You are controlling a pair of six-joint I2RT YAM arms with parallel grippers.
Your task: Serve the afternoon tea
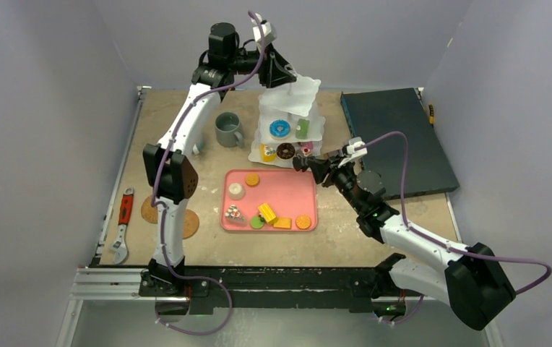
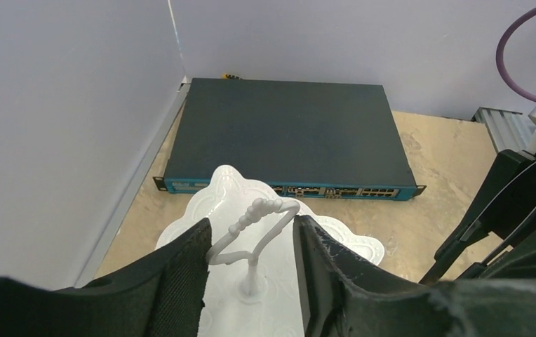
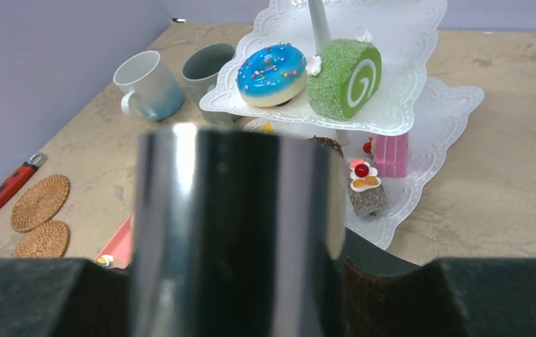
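The white three-tier stand (image 1: 308, 88) stands behind the pink tray. My left gripper (image 1: 282, 74) is above it, its jaws closing on the beaded loop handle (image 2: 256, 208). The middle tier (image 3: 405, 105) holds a blue donut (image 3: 271, 64) and a green roll (image 3: 342, 77). The bottom tier holds a pink pastry (image 3: 390, 154) and a cherry-topped cube (image 3: 365, 188). My right gripper (image 1: 324, 169) is shut on a shiny metal piece (image 3: 237, 210), next to the bottom tier. The grey mug (image 1: 227, 130) and white mug (image 3: 149, 84) stand left of the stand. Two cork coasters (image 1: 150, 210) lie at the left.
The pink tray (image 1: 287, 189) in the middle holds several pastries. A dark flat network box (image 1: 396, 137) lies at the back right. A red-handled wrench (image 1: 123, 224) lies at the left edge. Walls close in on three sides.
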